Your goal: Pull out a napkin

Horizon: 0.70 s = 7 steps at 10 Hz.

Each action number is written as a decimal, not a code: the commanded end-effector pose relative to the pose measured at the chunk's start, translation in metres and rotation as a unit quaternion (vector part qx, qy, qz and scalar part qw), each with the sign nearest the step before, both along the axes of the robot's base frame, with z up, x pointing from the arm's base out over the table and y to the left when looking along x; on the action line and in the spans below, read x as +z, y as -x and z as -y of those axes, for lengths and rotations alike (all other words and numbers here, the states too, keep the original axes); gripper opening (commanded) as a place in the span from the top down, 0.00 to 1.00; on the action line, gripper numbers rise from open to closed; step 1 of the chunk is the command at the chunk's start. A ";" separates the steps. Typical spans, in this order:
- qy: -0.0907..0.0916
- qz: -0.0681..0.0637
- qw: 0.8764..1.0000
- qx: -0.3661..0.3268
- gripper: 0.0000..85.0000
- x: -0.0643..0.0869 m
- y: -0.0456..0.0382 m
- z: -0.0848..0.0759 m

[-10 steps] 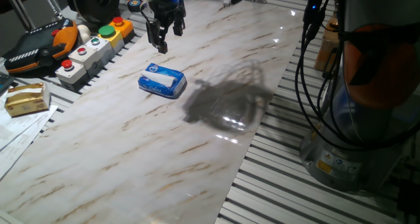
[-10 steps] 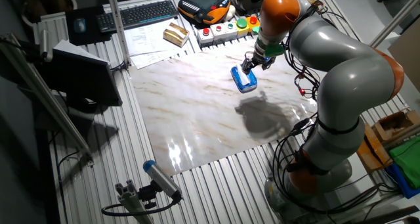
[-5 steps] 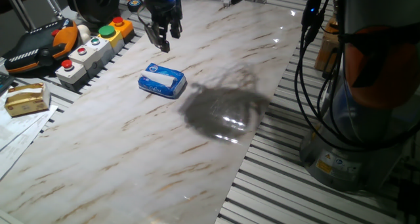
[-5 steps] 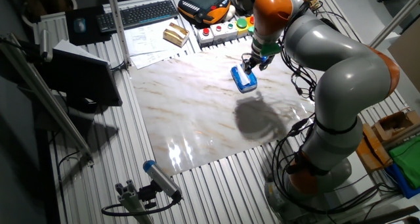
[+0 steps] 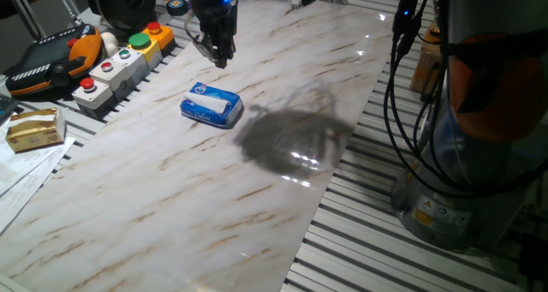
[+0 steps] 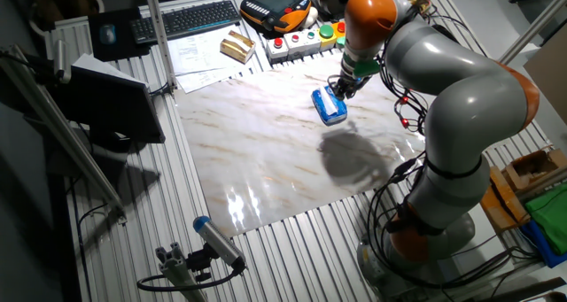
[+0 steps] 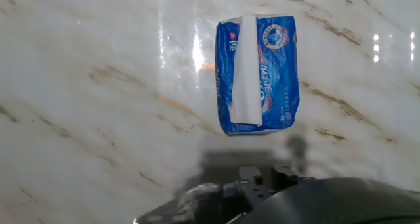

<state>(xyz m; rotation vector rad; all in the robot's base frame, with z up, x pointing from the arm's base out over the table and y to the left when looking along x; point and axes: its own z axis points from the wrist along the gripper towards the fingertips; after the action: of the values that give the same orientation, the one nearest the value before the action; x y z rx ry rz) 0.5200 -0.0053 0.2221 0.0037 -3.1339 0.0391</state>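
Observation:
The blue tissue pack [image 5: 211, 104] lies flat on the marble board, and also shows in the other fixed view [image 6: 329, 106] and the hand view [image 7: 258, 76]. A white napkin strip [image 7: 246, 73] sticks out of the pack's top slot and lies along it. My gripper [image 5: 217, 52] hangs above the board just behind the pack, apart from it, and also shows in the other fixed view [image 6: 339, 88]. Its fingers stand nearly one behind the other, slightly apart, and hold nothing. In the hand view the fingertips and the dark gripper body show at the bottom edge.
A row of button boxes [image 5: 120, 61] and a teach pendant [image 5: 47, 65] stand at the board's far left. A tan box [image 5: 34, 128] and paper sheets [image 5: 21, 176] lie at the left. Cables [image 5: 398, 86] and the arm's base [image 6: 416, 240] are at the right.
The gripper has partly closed, so its two fingers now look closer together, and it has shifted slightly. The pack and napkin have not moved.

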 end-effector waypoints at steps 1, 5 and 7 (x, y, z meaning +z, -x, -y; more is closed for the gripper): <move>-0.002 0.002 1.000 -0.002 0.99 -0.003 -0.0009 0.000; -0.012 0.005 1.000 -0.002 0.99 -0.016 -0.0063 0.000; -0.016 0.009 1.000 -0.004 0.99 -0.026 -0.0095 -0.001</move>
<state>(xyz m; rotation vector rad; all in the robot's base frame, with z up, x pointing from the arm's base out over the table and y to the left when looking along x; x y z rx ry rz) 0.5296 -0.0046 0.1959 -0.0103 -3.1520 -0.0138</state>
